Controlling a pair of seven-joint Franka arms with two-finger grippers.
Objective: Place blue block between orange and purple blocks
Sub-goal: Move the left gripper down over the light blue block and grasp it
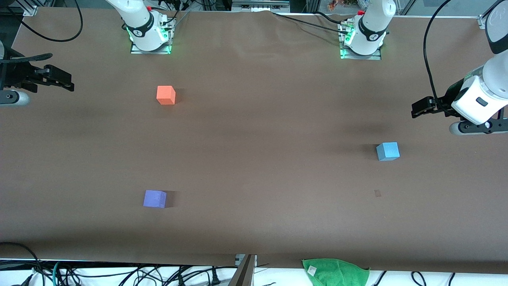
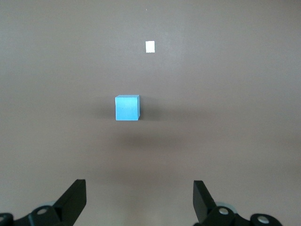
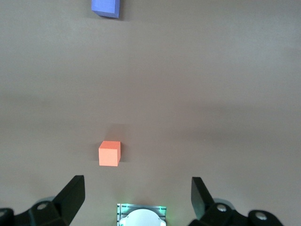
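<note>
The light blue block (image 1: 387,151) (image 2: 127,107) sits alone on the brown table toward the left arm's end. The orange block (image 1: 166,95) (image 3: 109,153) lies near the right arm's base. The purple block (image 1: 154,198) (image 3: 106,7) lies nearer to the front camera than the orange one, with a wide bare gap between them. My left gripper (image 1: 421,108) (image 2: 139,197) hangs open and empty over bare table close to the blue block. At the right arm's end of the table my right gripper (image 1: 59,79) (image 3: 138,195) waits, open and empty.
A small pale marker patch (image 1: 377,193) (image 2: 150,46) lies on the table nearer to the front camera than the blue block. A green cloth (image 1: 335,272) hangs at the table's front edge. The arm bases (image 1: 151,33) (image 1: 363,37) stand along the back edge, with cables around them.
</note>
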